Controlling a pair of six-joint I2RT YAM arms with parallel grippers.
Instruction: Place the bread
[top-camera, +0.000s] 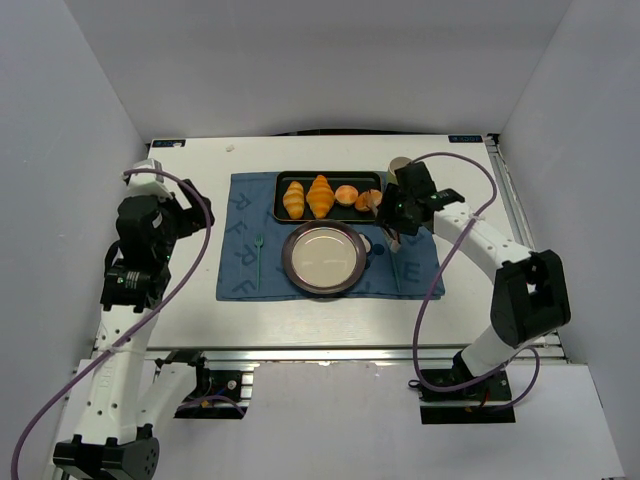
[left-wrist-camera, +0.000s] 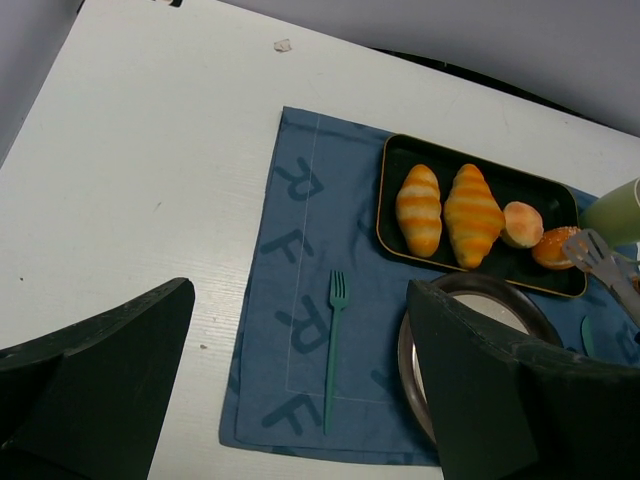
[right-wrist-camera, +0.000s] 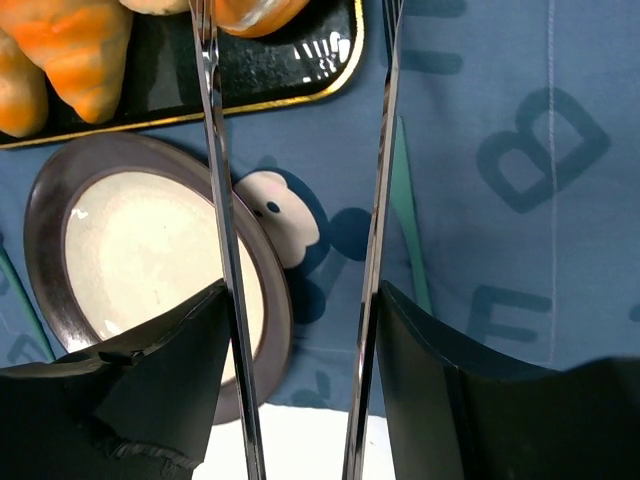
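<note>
We see the small glossy orange-brown oval bread roll (top-camera: 369, 200) lying at the right end of a black rectangular tray w/ a gold rim (top-camera: 362, 180). The tray sits on the far part of a blue cloth placemat printed w/ big letters (top-camera: 240, 270), on the white worktop (top-camera: 200, 160). Also in the tray, from the left: two long ridged golden croissants (top-camera: 320, 196) side by side, then a smaller pale round bun (top-camera: 346, 195) just beside the bread roll. The right tool (right-wrist-camera: 300, 300) is pressed onto a pair of long metal tongs (right-wrist-camera: 222, 200), one black finger against each arm from outside. The arms stand apart & run toward the tray. In the right wrist view the bread roll shows at the top edge b/w the two arms, nearer the left one. The tips are cut off there, so we can't tell if they touch it. In the left wrist view one tong tip sits right at the roll's right side. On the near side of the tray, approx. at mat ctr, is a round plate w/ dark rim & cream middle (top-camera: 288, 258). A teal plastic fork (left-wrist-camera: 335, 345) lies on the mat left of the plate. The left tool (left-wrist-camera: 300, 290) hangs well off to the left above the worktop, fingers spread wide, nothing b/w them.
</note>
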